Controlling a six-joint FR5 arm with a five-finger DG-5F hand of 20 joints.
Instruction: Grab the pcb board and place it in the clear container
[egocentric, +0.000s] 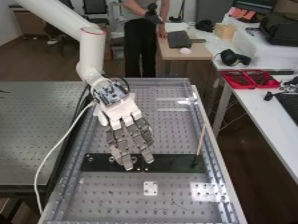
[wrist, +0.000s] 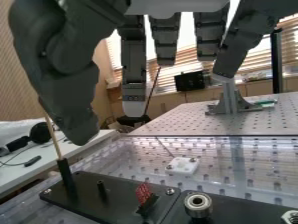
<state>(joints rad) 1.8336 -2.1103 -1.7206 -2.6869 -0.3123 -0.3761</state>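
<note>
Hand (egocentric: 120, 111), centre of the high view, above a black plate (egocentric: 176, 161) on the perforated counter (egocentric: 120, 200); fingers (egocentric: 143, 136) extended and released, gripping nothing, directed toward the lower centre of the frame. Red PCB board (wrist: 143, 192), lower centre of the wrist view: standing on edge on the plate, long axis nearly upright, one end up, the lower end at a small black holder (wrist: 149, 205). Metal cylinder (wrist: 198, 204), near the board. Wooden stick (egocentric: 201, 140), steeply upright at the plate's right end in the high view. White block (egocentric: 150, 188), lower centre of the same view, apart from the plate.
</note>
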